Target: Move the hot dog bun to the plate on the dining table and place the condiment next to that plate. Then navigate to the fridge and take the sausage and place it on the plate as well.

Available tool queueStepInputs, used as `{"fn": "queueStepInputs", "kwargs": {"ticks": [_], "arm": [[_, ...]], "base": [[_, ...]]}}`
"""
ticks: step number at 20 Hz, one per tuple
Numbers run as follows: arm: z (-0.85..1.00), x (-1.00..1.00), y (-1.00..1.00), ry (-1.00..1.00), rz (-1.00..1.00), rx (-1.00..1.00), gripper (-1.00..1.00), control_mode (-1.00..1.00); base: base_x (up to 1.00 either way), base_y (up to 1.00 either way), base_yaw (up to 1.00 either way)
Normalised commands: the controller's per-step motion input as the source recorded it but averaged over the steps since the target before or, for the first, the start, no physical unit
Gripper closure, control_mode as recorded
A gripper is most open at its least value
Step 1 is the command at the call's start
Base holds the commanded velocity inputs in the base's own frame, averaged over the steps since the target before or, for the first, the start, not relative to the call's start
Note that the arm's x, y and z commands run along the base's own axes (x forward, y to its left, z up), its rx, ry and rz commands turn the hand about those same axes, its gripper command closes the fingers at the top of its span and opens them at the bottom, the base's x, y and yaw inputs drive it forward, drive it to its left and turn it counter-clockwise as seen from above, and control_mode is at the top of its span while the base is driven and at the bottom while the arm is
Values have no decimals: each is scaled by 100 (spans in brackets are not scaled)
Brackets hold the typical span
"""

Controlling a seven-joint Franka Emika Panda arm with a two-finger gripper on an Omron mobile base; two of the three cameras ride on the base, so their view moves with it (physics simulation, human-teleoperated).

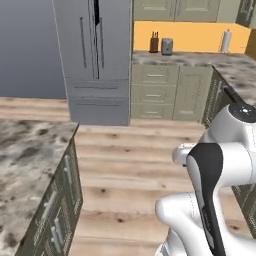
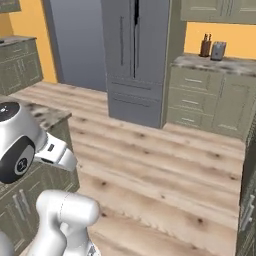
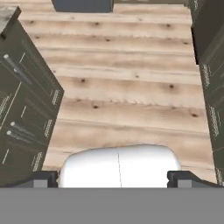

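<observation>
Fridge (image 1: 95,60) stands dead ahead across open floor (image 1: 130,165), doors (image 2: 135,45) ajar at the centre seam; I take the sausage to be inside, unseen. End effector (image 3: 118,177) empty, jaws wide, tucked low, aimed at the floor toward the fridge.

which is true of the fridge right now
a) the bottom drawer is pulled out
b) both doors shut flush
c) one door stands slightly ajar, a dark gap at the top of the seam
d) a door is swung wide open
c: the fridge shows a dark wedge-shaped gap at the top between its two doors in both base views, while its drawers sit flush.
</observation>
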Motion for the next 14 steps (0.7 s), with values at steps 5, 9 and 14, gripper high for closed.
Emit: {"fn": "queueStepInputs", "kwargs": {"ticks": [5, 9, 14], "arm": [[0, 0, 0, 0, 0, 0, -100, 100], [0, 0, 0, 0, 0, 0, -100, 100], [0, 0, 0, 0, 0, 0, -100, 100]], "base": [[100, -18, 42], [97, -37, 39], [84, -63, 32]]}}
